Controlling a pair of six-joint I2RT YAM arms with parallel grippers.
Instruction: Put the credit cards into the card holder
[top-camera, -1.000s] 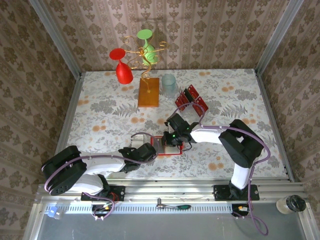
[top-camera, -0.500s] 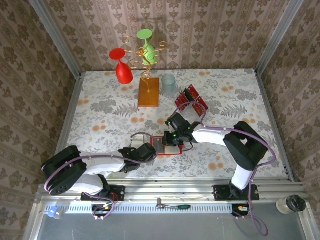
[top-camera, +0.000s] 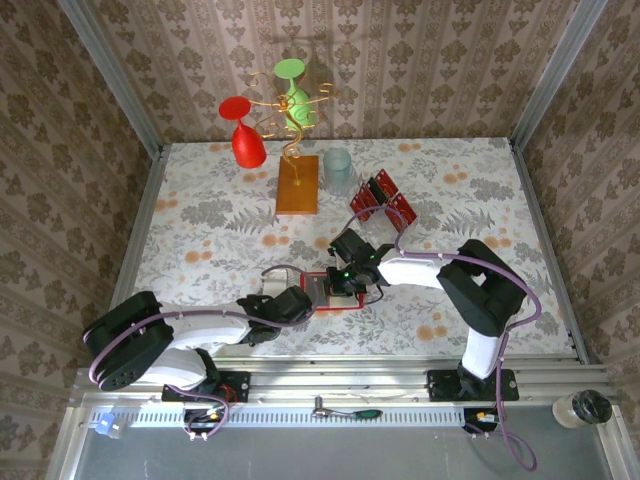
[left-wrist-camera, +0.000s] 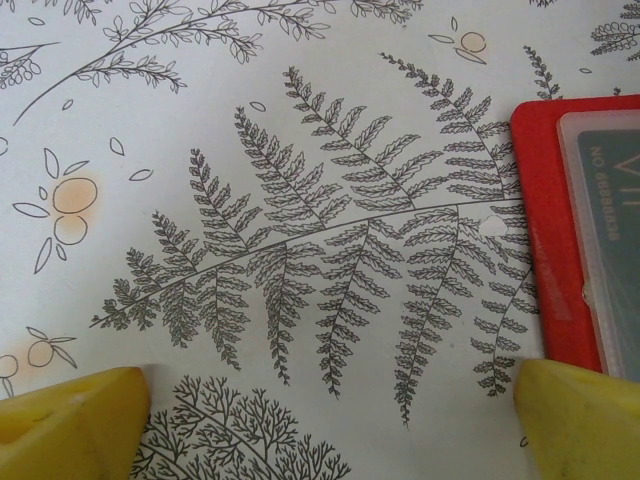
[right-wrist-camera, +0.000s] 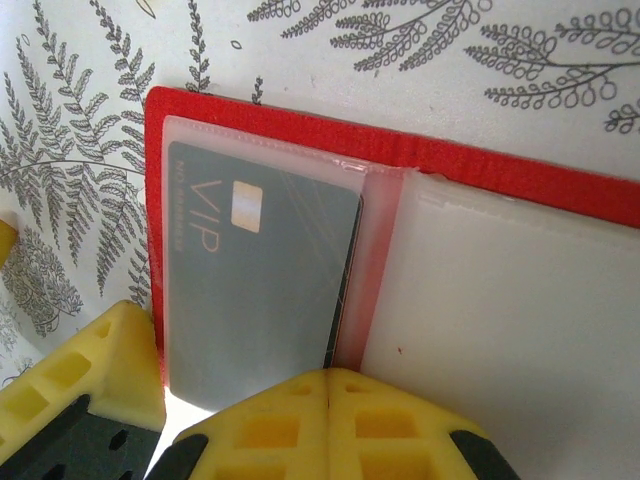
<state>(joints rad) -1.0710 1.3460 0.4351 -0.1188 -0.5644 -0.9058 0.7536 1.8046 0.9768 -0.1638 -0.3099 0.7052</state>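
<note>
Card holder (right-wrist-camera: 250, 125) open flat, at closed right fingers (right-wrist-camera: 280, 425).

The card holder (top-camera: 325, 292) lies open and flat on the tabletop (top-camera: 200, 230), near the middle of the near edge. One credit card (right-wrist-camera: 260, 270) sits in its left pocket, beside the middle fold. The left gripper (left-wrist-camera: 330, 420) hangs low just left of the holder, one fingertip (left-wrist-camera: 580, 420) close beside the holder's left edge. The right gripper (right-wrist-camera: 330, 385) is over the holder, its tip at the card's end. Behind and right of the holder, a display stand (top-camera: 382, 205) carries more cards. Farther back, by the middle of the far edge, stands a wire rack (top-camera: 298, 185) with two goblets hung on it, and a cup (top-camera: 338, 170) just right of its base.
</note>
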